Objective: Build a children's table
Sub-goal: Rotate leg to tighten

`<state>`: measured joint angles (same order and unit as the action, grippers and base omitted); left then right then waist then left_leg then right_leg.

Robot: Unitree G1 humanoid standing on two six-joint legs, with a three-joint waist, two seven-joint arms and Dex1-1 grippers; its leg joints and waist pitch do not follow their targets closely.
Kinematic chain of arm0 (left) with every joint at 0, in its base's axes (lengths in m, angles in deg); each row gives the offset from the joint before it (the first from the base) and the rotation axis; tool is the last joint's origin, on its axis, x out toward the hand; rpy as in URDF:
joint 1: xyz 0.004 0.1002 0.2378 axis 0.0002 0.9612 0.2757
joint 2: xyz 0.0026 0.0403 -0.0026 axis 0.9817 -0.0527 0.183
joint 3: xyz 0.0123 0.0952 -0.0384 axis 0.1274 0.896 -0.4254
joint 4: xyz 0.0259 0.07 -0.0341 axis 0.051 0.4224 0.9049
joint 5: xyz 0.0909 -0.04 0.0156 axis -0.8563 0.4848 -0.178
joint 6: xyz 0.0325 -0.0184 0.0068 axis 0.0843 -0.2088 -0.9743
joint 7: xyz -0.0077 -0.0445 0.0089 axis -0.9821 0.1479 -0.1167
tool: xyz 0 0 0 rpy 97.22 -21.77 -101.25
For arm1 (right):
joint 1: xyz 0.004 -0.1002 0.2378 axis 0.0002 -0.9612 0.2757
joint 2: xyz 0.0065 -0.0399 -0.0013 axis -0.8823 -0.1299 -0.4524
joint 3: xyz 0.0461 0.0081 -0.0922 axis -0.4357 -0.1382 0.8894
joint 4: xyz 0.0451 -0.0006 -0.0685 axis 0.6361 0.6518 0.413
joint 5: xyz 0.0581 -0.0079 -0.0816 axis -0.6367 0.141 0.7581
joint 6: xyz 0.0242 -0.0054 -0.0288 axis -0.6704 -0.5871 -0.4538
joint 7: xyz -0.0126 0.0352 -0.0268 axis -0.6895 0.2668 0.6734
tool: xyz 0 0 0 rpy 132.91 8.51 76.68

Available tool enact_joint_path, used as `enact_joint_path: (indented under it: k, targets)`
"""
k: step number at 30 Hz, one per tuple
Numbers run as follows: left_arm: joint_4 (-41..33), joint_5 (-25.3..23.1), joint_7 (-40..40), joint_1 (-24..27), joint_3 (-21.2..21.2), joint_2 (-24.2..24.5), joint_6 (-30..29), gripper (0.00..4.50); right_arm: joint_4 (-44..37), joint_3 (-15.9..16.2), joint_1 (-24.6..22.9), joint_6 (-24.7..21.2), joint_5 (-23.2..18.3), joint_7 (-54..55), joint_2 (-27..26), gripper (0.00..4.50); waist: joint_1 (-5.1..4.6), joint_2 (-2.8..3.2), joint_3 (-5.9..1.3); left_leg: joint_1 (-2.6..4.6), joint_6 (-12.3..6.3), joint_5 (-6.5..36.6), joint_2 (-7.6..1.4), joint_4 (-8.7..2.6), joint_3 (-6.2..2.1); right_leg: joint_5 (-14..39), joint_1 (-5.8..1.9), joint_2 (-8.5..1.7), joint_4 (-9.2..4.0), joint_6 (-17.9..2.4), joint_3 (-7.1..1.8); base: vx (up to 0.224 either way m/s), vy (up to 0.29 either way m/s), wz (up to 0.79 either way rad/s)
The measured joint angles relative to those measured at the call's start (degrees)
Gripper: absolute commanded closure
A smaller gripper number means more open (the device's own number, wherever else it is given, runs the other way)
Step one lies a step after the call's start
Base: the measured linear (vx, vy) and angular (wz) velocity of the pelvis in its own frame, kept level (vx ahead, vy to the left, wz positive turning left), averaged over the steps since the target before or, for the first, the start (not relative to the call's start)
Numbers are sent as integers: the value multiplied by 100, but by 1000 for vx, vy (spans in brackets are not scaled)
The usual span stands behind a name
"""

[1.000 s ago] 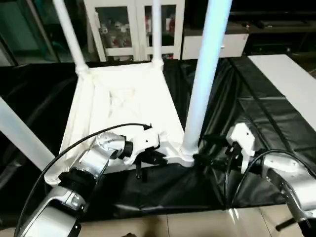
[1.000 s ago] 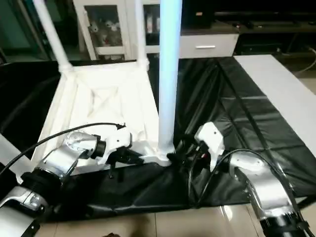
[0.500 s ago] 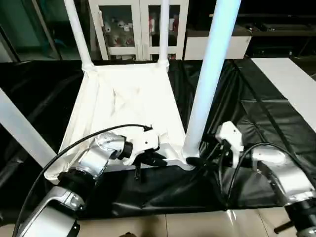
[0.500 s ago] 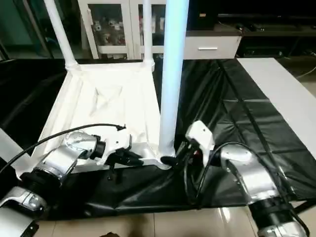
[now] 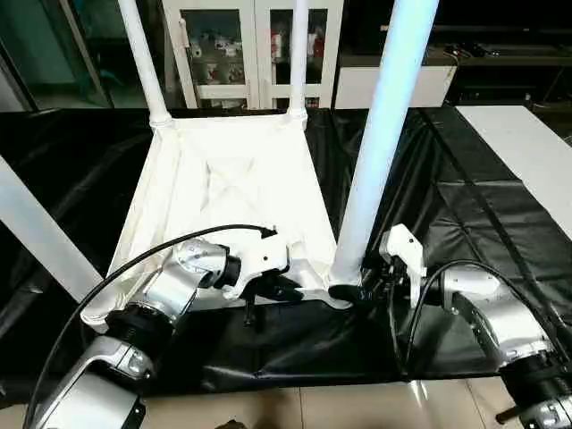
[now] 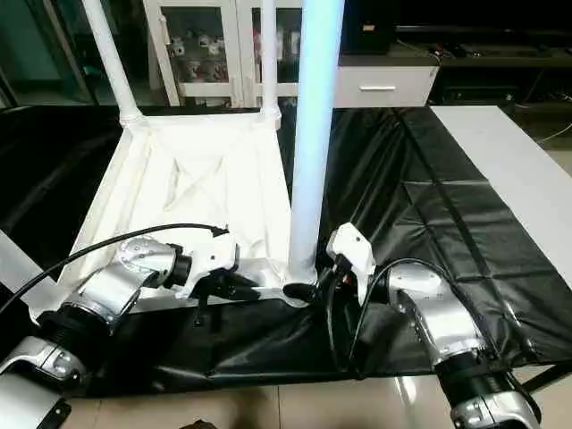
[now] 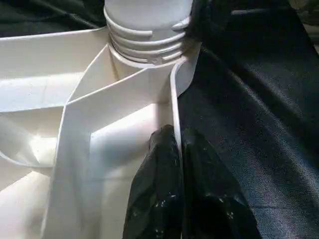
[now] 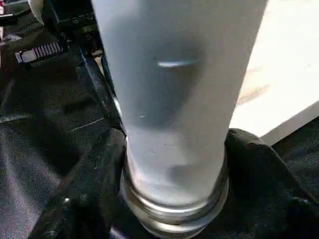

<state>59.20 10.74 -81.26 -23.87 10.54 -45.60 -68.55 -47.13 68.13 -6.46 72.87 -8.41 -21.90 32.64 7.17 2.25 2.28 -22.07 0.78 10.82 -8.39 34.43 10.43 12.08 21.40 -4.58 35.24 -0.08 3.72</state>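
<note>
The white tabletop [image 5: 228,192] lies underside up on the black cover, with legs standing in its corner sockets. The near right leg [image 5: 380,134] rises tall from its socket [image 7: 147,47]. My left gripper [image 5: 277,288] is shut on the thin front rim of the tabletop [image 7: 99,144], just beside that socket. My right gripper [image 5: 353,290] reaches in from the right at the foot of that leg. Its black fingers [image 8: 94,189] press on both sides of the leg [image 8: 174,89], just above the threaded collar.
Two more legs [image 5: 143,58] [image 5: 298,54] stand at the far corners, and another [image 5: 40,237] leans at the near left. The black cover [image 5: 465,206] ends at a tiled floor [image 5: 357,407] in front. A white board [image 5: 527,152] lies right. A glass-door cabinet [image 5: 241,45] stands behind.
My right gripper has moved left to the foot of the near right leg, and its fingers have come in around it. The left gripper keeps its hold on the rim.
</note>
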Motion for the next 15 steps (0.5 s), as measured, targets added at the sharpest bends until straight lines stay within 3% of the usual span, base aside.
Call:
enact_joint_path:
  k: [9,12,15]
  targets:
    - [138,-17,-7,-70,-10,72,-85,450,461,-2,68,362,59,211,-290,184,-72,-30,-19,23,3,1,-2,-5,0,-4,-12,1,4,-7,1,0,0,0]
    - [495,-93,494,-204,-151,-192,-190,450,653,-181,54,365,145,1008,-649,186,-137,-39,0,101,6,4,-1,-14,0,16,-49,1,-11,26,-1,0,0,0]
    - [767,-171,970,-381,-228,-412,-332,450,676,-343,44,336,273,1865,-966,186,-214,-44,24,110,7,4,0,-24,-3,27,-48,-4,-45,42,5,-73,18,-8]
